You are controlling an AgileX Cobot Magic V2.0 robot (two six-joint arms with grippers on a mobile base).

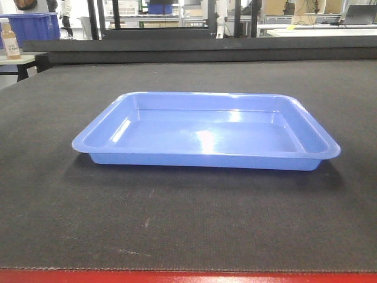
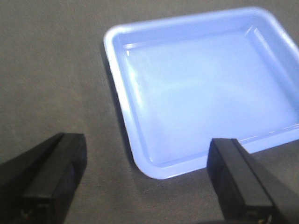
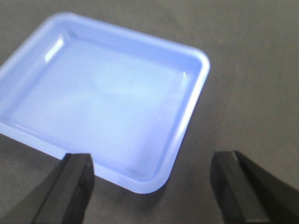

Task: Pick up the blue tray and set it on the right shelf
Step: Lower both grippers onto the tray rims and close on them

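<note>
Dark grey woven-mat counter (image 1: 59,206), red front edge. Shallow light-blue glossy plastic tray (image 1: 206,132) lies flat at its centre. Left black fingers (image 2: 56,172) spread wide, holding nothing, tray at 1 o'clock; right black fingers (image 3: 70,186) likewise, tray at 11 o'clock

I'm looking across a dark mat (image 1: 188,230) toward a blue storage bin (image 1: 35,26), black uprights (image 1: 92,17) and white desks (image 1: 321,32) beyond.

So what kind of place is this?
Probably a lab or workshop: a dark-matted work table bearing a blue tray, a blue storage bin behind, and desks with a laptop at the back.
</note>
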